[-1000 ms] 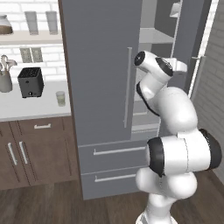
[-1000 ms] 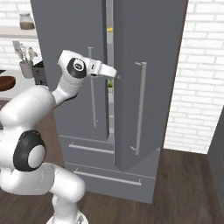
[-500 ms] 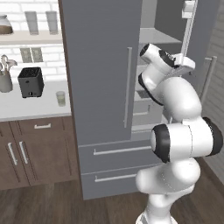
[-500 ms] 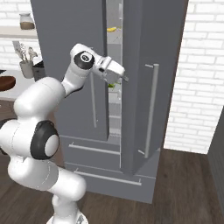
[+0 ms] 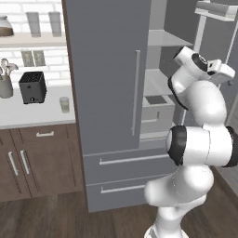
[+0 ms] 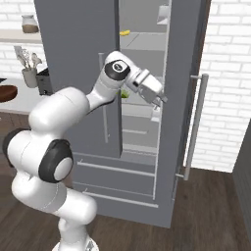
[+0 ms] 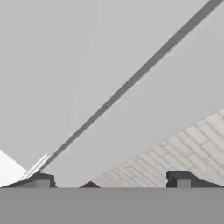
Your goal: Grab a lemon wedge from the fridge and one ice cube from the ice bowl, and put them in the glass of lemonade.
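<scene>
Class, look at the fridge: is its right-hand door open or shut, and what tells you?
Open. The fridge's right door is swung outward, exposing interior shelves, while the left door sits flush and closed.

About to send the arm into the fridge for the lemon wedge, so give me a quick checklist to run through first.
1. Right fridge door swung open: ok.
2. Claw open: ok, fingertips stand wide apart.
3. Claw empty: ok, nothing between the tips.
4. Lemon wedge located: cannot tell; a small yellow-green piece shows on a shelf behind the arm, partly hidden.
5. Claw aimed at the shelves: not ok, it sits by the open door's edge and the hand view faces grey panel and brick.
6. Glass upright on counter: ok.
</scene>
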